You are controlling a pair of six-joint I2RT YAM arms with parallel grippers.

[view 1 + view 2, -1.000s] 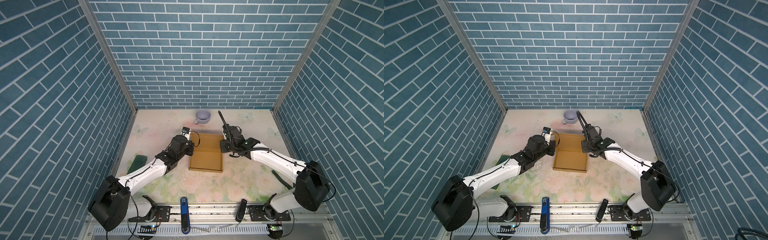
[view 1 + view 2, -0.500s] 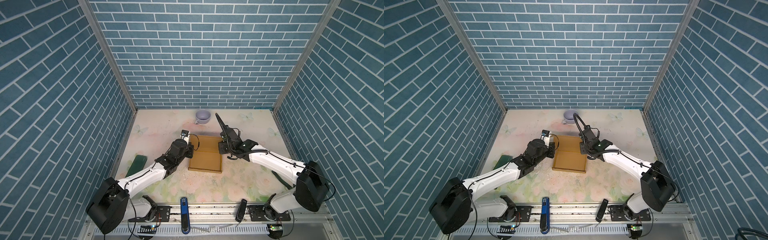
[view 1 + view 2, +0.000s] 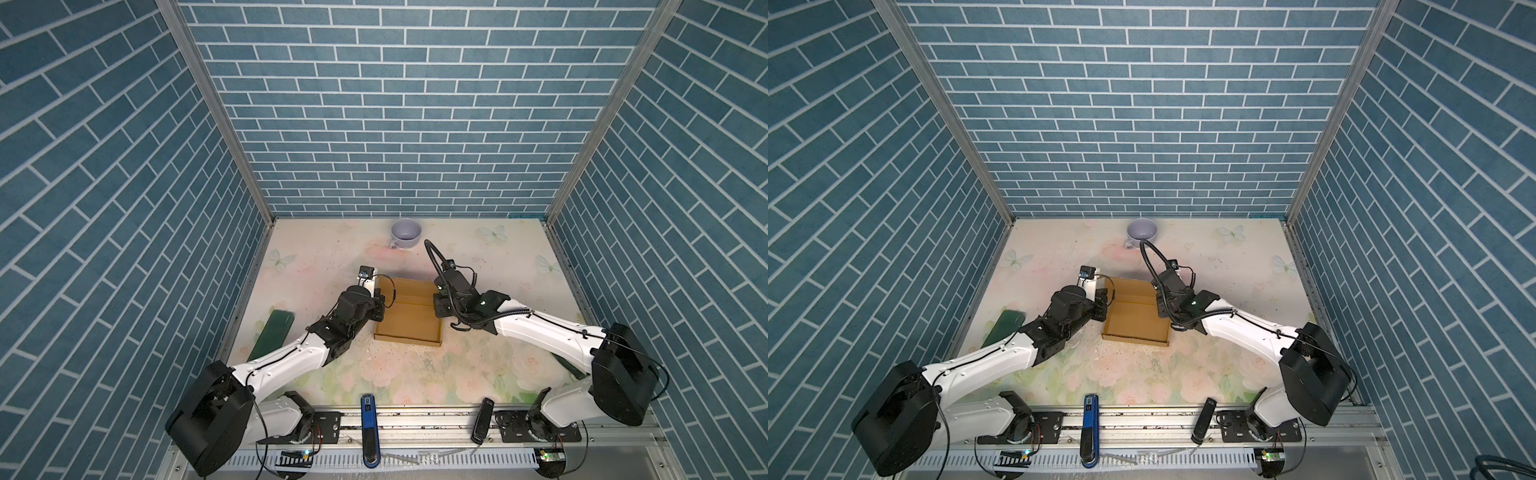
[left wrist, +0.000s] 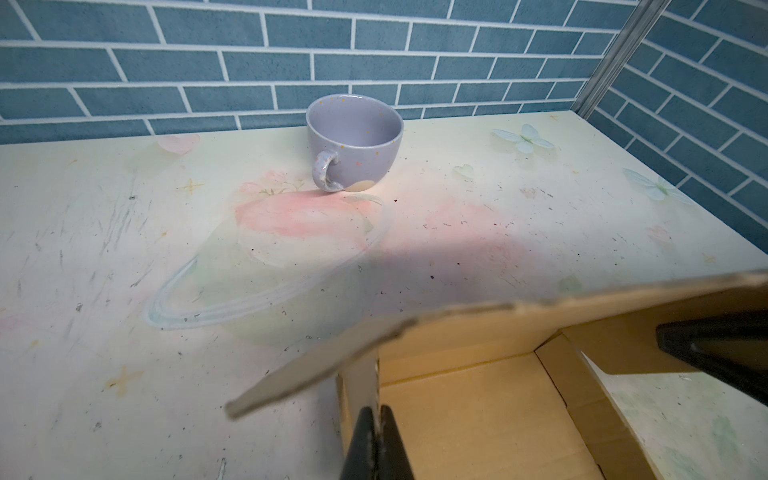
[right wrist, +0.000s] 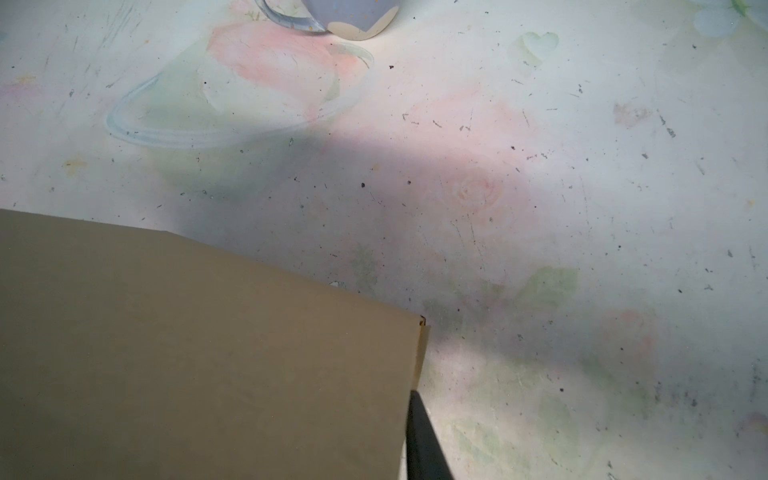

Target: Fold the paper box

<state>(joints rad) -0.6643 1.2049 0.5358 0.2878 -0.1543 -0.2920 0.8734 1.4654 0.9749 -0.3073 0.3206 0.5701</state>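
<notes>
- Dark green flat board: lies at the table's 9 o'clock edge, well apart from the work. It plays no part in the fold.
- Left gripper: fingers pinched tight on the 9 o'clock side of the paper box's raised lid.
- Paper box: plain brown cardboard, mid-table between the two grippers, base flat on the floral table, open side up. A lilac speckled mug stands well apart at its 12 o'clock.
- Right gripper: nearly closed on the 3 o'clock side of the box. The wrist view shows one finger against a cardboard edge, its partner hidden behind the panel.
- Step in hand, as judged: swinging the raised lid down over the base. Done well, both arms would lower the lid evenly and bend the card only along its scored creases. The base should be pressed down so the tray neither skids nor twists. Thin wall edges may tear under a hard pinch.
- Writing: none legible. The box is unprinted, and the mug bears only speckles.
</notes>
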